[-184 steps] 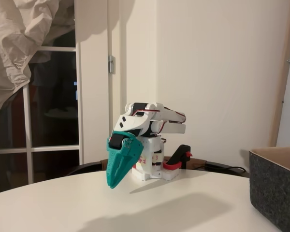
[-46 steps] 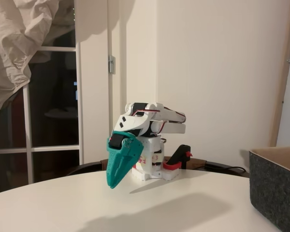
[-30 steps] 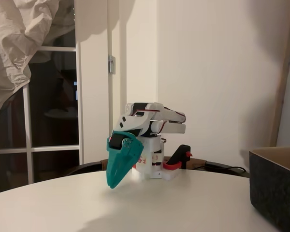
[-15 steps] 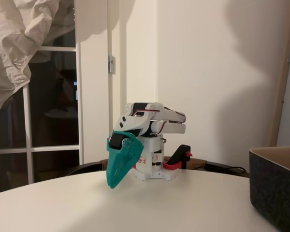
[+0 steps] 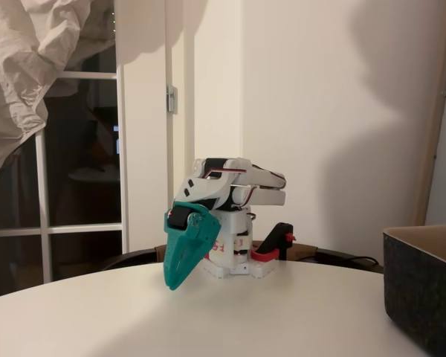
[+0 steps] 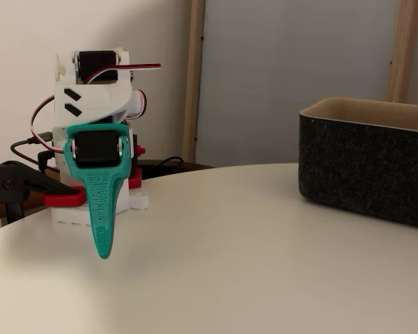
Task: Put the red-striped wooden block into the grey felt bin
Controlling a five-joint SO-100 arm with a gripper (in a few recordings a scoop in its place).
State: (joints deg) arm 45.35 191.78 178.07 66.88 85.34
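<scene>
no shift since earlier frames. grey felt bin (image 6: 376, 167) on table (image 6: 251, 257), well apart from folded arm. teal gripper (image 6: 103, 240) pointing down, clenched, empty. red-striped wooden block unlocated; risk: reaching blind, clipping bin wall.

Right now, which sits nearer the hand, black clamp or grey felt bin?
The black clamp at the arm's base, close by the hand; the grey felt bin stands well apart.
</scene>
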